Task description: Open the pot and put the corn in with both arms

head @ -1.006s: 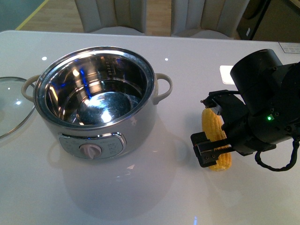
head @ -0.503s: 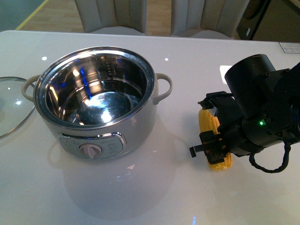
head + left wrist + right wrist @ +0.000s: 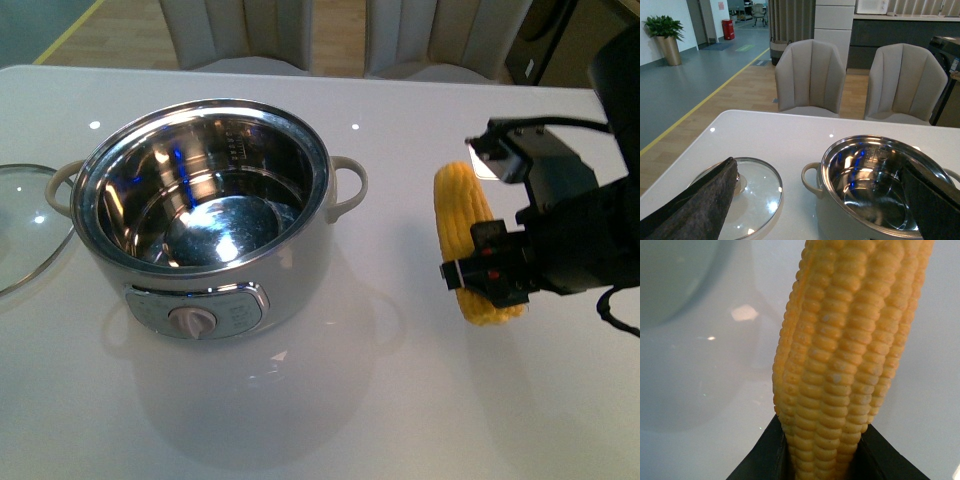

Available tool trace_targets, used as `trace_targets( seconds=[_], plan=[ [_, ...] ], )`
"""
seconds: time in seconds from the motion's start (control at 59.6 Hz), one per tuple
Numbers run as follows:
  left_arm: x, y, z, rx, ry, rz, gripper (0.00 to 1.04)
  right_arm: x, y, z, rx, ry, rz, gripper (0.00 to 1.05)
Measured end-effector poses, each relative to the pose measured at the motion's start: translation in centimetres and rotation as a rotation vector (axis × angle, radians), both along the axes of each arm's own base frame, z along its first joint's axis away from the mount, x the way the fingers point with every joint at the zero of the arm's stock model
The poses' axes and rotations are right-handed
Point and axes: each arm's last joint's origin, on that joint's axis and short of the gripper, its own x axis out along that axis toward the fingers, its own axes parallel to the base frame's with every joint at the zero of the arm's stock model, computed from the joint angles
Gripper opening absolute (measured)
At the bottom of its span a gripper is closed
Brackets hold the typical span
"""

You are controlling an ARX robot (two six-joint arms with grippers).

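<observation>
Much tabletop (image 3: 400,340) between pot (image 3: 300,268) and corn (image 3: 461,215)

Two beige chairs (image 3: 811,75) behind white table (image 3: 775,135), wooden floor (image 3: 747,90), potted plant (image 3: 662,25).

Front view looks down on your bench (image 3: 400,420). Left wrist, level, shares the pot (image 3: 300,275); right wrist, tight between jaws, the corn (image 3: 840,365).

Glass lid (image 3: 25,230) cut by frame edge, corn (image 3: 462,215) partly behind right end effector (image 3: 482,279)
</observation>
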Motion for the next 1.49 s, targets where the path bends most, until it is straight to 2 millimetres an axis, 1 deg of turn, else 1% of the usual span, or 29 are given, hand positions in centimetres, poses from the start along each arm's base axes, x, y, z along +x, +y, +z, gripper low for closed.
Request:
trace_targets(
  seconds=[0.067,0.151,0.369,0.453,0.587,0.671,0.973,1.174,1.258,1.409,1.493],
  plan=[
    [0.0,0.0,0.0,0.0,0.0,0.0,0.98,-0.2,0.5,1.4,0.031,-0.026,0.008,0.23],
    [0.0,0.0,0.0,0.0,0.0,0.0,0.98,-0.4,1.8,3.0,0.068,-0.054,0.029,0.23],
    [0.0,0.0,0.0,0.0,0.0,0.0,0.98,-0.4,5.0,4.9,0.105,-0.077,0.076,0.23],
    [0.0,0.0,0.0,0.0,0.0,0.0,0.98,-0.1,6.9,6.2,0.128,-0.096,0.094,0.23],
    [0.0,0.0,0.0,0.0,0.0,0.0,0.98,0.5,8.9,7.6,0.153,-0.116,0.113,0.23],
    [0.0,0.0,0.0,0.0,0.0,0.0,0.98,0.8,10.0,8.2,0.162,-0.12,0.117,0.23],
    [0.0,0.0,0.0,0.0,0.0,0.0,0.98,2.5,13.6,9.0,0.175,-0.1,0.116,0.23],
    [0.0,0.0,0.0,0.0,0.0,0.0,0.98,2.9,15.5,9.4,0.194,-0.083,0.117,0.23],
    [0.0,0.0,0.0,0.0,0.0,0.0,0.98,3.0,16.2,9.3,0.193,-0.076,0.122,0.23],
    [0.0,0.0,0.0,0.0,0.0,0.0,0.98,3.5,17.5,8.4,0.179,-0.054,0.112,0.23],
    [0.0,0.0,0.0,0.0,0.0,0.0,0.98,3.8,18.0,8.2,0.18,-0.045,0.103,0.23]
  ],
)
